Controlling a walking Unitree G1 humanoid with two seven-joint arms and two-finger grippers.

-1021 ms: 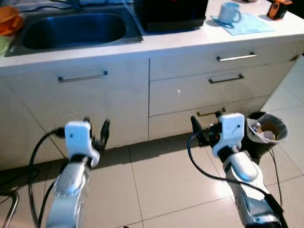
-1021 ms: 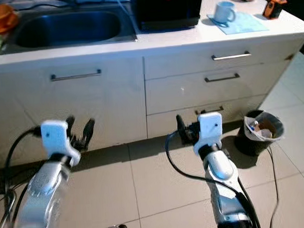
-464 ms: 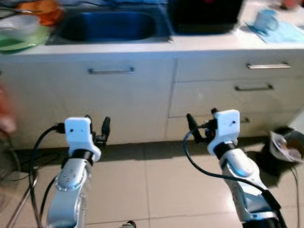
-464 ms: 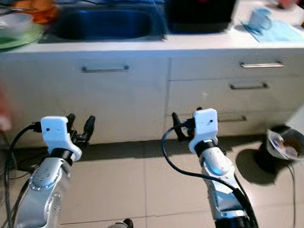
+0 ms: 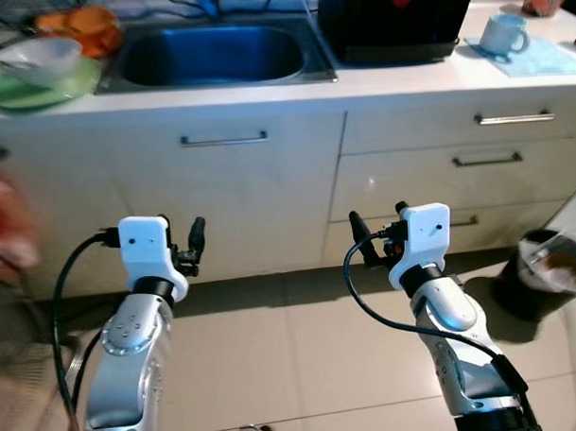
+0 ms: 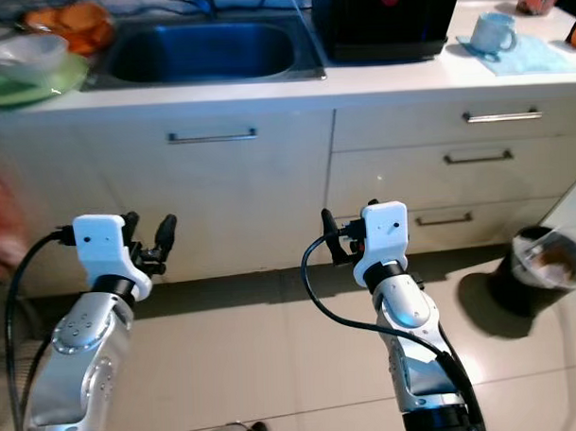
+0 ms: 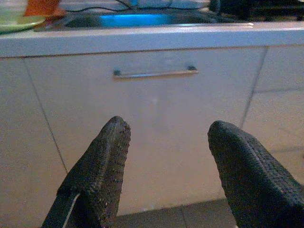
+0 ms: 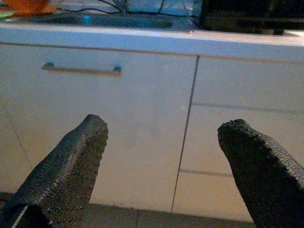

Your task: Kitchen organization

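Cream cabinet fronts (image 5: 259,193) stand ahead of both arms, under a pale tabletop (image 5: 265,91). The left end effector (image 7: 166,156) hovers low before the cupboard door, its black fingers (image 7: 102,161) spread apart and holding nothing; the door's bar handle (image 7: 154,72) lies above and just beyond it. The right end effector (image 8: 175,161) hangs at about the same height, released as well, fingers wide, pointing at the seam between the cupboard door and the drawer stack (image 5: 456,162).

Up on the tabletop, above and between the two end effectors, sits the steel sink (image 5: 216,55). A black appliance (image 5: 395,21) stands above the right end effector, and farther to that side a pale blue mug (image 5: 502,33) rests on a blue cloth (image 5: 538,57). Above and outward of the left end effector lie a green plate (image 5: 28,90) carrying a white bowl (image 5: 41,56), with an orange item (image 5: 78,22) behind. On the tiled floor (image 5: 302,357), a dark bin (image 5: 546,273) stands beside the right end effector's outer side.
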